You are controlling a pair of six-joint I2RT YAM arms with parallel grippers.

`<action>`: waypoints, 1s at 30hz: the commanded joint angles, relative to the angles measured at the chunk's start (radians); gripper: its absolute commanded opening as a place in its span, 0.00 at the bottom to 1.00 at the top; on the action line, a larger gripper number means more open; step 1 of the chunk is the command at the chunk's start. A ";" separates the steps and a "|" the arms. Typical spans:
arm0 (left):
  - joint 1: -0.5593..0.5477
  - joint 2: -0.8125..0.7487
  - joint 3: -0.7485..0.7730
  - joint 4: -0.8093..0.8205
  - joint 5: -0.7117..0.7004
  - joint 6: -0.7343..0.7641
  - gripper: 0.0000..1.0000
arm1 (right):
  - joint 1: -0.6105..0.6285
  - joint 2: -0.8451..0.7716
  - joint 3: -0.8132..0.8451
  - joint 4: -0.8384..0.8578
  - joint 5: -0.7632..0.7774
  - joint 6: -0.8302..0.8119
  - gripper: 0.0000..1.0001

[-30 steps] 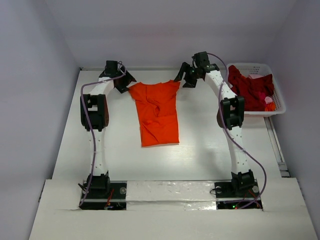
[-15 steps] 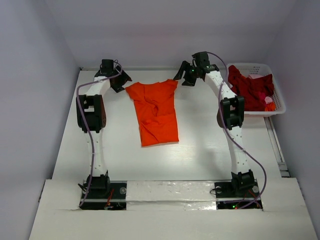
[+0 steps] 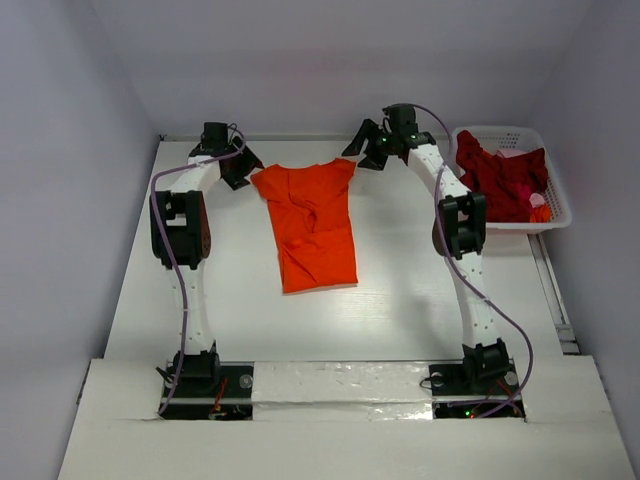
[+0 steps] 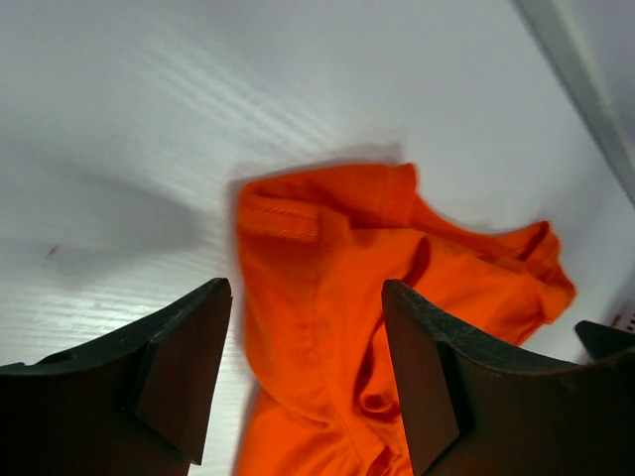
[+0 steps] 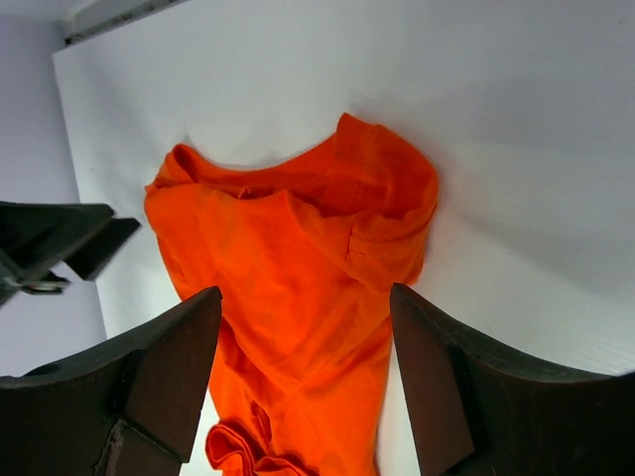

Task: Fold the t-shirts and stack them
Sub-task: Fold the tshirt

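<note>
**Orange t-shirt on the table, both grippers empty**

Orange t-shirt (image 3: 312, 225) lies on the white table (image 3: 400, 300), wrinkled in the middle, with its sleeves toward the far wall. The left gripper (image 3: 245, 168) is just beside the far left sleeve. The right gripper (image 3: 362, 152) is just beside the far right sleeve. Both have the jaws wide apart and hold nothing. The dark red t-shirts (image 3: 505, 180) lie in a heap in the white basket (image 3: 500, 131) at the far right, well apart from the orange one.
</note>
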 commanded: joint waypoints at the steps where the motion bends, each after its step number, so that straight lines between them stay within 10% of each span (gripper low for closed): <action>1: -0.001 -0.021 -0.040 0.021 -0.012 0.012 0.59 | 0.006 0.050 0.060 0.080 -0.051 0.048 0.74; 16: -0.020 -0.333 -0.077 -0.083 -0.144 0.113 0.38 | 0.095 -0.265 -0.118 0.043 0.038 -0.096 0.62; 19: -0.020 -0.421 -0.072 -0.106 -0.167 0.115 0.19 | 0.121 -0.337 -0.186 0.023 0.065 -0.113 0.43; 22: -0.076 -0.424 -0.064 -0.195 -0.175 0.118 0.00 | 0.159 -0.410 -0.262 -0.053 0.116 -0.121 0.02; 30: -0.395 -0.525 -0.427 -0.278 -0.227 0.084 0.00 | 0.358 -0.629 -0.665 -0.113 0.239 -0.175 0.00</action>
